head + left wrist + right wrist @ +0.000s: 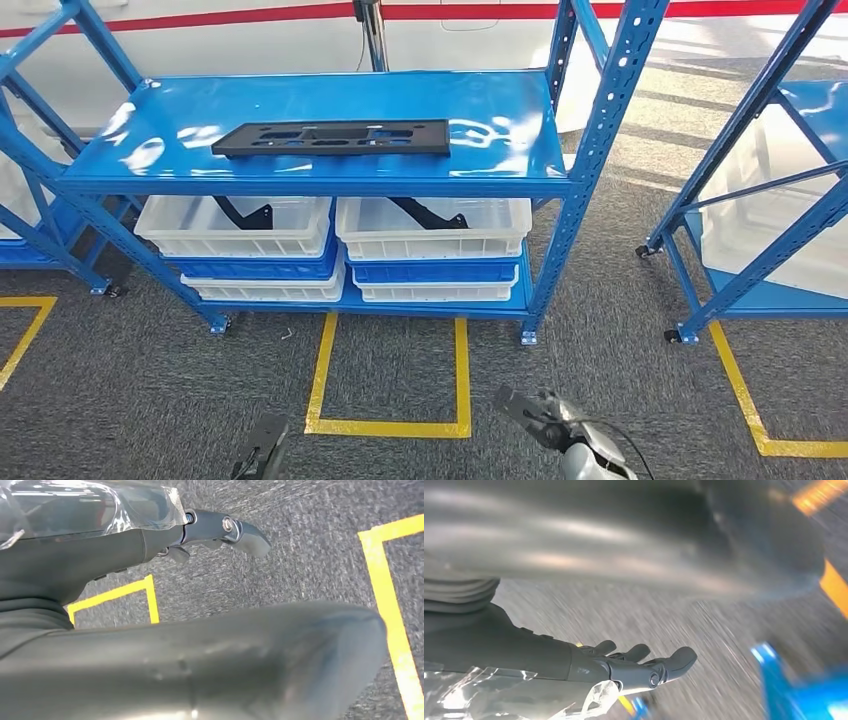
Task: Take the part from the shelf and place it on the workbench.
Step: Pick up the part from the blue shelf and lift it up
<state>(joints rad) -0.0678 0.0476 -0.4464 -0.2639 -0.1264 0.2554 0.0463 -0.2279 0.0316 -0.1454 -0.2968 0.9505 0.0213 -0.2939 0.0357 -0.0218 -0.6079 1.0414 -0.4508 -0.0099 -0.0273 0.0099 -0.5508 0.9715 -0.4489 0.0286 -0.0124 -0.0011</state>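
The black part [332, 138] is lying flat on the top deck of the blue shelf [520, 180], long side running left to right, sitting slightly left of the deck's middle and nearer the front edge than the back. Both arms are hanging low at the near edge of the scene: the left robot hand [262, 446] is holding nothing, fingers extended over the grey carpet [400, 370], and the right robot hand [545, 418] is likewise holding nothing, its fingers [644, 662] spread loosely apart. The reach looks not yet begun, so the step in hand is judged to be the approach. To do it well, the robot is probably best squaring up inside the yellow floor marking [390, 425], then raising both hands to deck height and coming at the part from its two short ends, since a long thin plate is likely to tip if it is lifted from one side alone. White bins [240, 235] below are holding similar dark pieces and are better left alone.
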